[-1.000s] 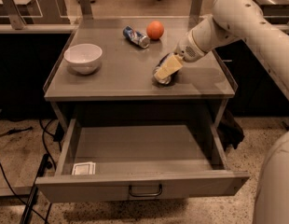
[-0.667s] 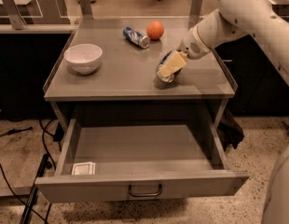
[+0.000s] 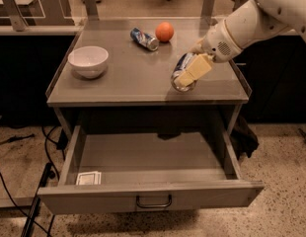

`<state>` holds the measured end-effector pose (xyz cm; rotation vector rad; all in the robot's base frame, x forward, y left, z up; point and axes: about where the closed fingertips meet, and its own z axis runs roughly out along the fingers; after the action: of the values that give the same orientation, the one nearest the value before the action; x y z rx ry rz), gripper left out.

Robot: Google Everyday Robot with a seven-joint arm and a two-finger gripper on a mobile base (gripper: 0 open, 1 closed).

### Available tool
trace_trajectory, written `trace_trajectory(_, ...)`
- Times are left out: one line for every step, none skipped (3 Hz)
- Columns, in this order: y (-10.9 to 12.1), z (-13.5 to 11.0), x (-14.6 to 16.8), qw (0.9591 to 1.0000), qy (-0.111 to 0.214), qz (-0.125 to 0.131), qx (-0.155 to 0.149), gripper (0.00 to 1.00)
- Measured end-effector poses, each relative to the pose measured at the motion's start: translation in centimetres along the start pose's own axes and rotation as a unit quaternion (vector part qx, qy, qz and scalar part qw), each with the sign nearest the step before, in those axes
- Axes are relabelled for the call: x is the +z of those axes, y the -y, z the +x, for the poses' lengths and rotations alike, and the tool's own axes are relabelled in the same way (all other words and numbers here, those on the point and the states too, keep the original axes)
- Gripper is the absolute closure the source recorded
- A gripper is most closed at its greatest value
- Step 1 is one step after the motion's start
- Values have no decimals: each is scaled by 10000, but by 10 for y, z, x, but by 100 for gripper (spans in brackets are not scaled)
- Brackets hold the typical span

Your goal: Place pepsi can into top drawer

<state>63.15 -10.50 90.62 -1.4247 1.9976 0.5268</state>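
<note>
The pepsi can (image 3: 180, 76), dark blue with a silver end, is held tilted in my gripper (image 3: 187, 74) low over the front right of the cabinet top (image 3: 128, 78). One pale finger (image 3: 196, 69) lies across the can's side. The gripper is shut on the can. I cannot tell whether the can's lower end touches the top. The top drawer (image 3: 143, 159) is pulled wide open below, with its flat front panel and dark handle (image 3: 154, 201) towards me. The can hangs above the drawer's back right part, with the cabinet top between them.
A white bowl (image 3: 88, 60) stands at the left of the top. A slimmer blue-white-red can (image 3: 144, 38) lies on its side at the back, next to an orange (image 3: 164, 31). A small white card (image 3: 89, 177) lies in the drawer's front left corner.
My gripper and the can have shifted slightly to the right over the cabinet top. The drawer, bowl, orange and slim can have not moved.
</note>
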Motion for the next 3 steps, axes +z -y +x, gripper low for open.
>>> trace_trajectory(-49,1,-17,9969,141,-772,-3,100)
trace_trajectory(-44,0,-13,9975,123,-702,-13,100)
trace_trajectory(-56,5,-14,9963,49,-850,-89,100)
